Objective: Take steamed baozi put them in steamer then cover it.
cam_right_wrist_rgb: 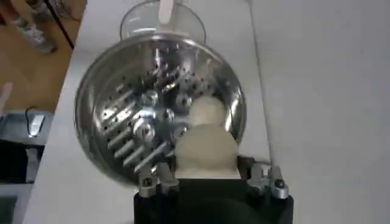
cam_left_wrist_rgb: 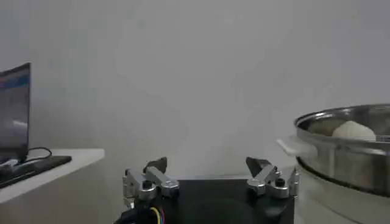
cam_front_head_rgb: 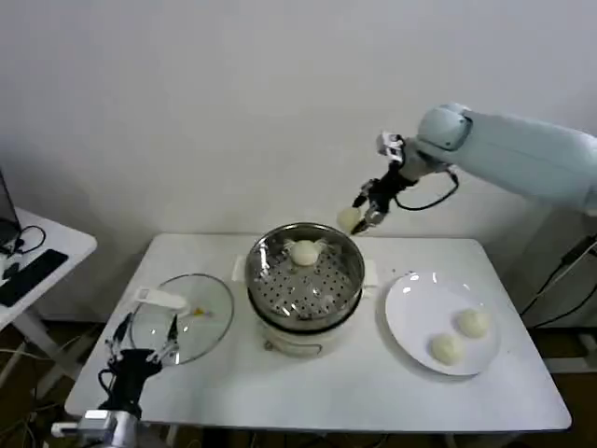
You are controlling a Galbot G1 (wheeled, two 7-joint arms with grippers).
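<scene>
The shiny steel steamer [cam_front_head_rgb: 305, 280] stands mid-table on its cream pot base, with one baozi [cam_front_head_rgb: 304, 252] lying at its far side. My right gripper [cam_front_head_rgb: 359, 218] hangs above the steamer's far right rim, shut on a second baozi [cam_front_head_rgb: 349, 219]. In the right wrist view that held baozi [cam_right_wrist_rgb: 205, 150] sits between the fingers, over the steamer [cam_right_wrist_rgb: 128, 115] and the baozi inside it [cam_right_wrist_rgb: 208, 111]. Two more baozi [cam_front_head_rgb: 473, 323] [cam_front_head_rgb: 446, 348] rest on the white plate [cam_front_head_rgb: 410, 317]. The glass cover [cam_front_head_rgb: 182, 317] lies flat on the table, left of the steamer. My left gripper [cam_front_head_rgb: 142, 338] waits open at the front left, near the cover.
A side table with a keyboard and cables [cam_front_head_rgb: 28, 271] stands to the left. The wall runs close behind the work table [cam_front_head_rgb: 373, 392]. In the left wrist view the steamer's rim [cam_left_wrist_rgb: 341, 122] shows to one side and a monitor [cam_left_wrist_rgb: 14, 112] to the other.
</scene>
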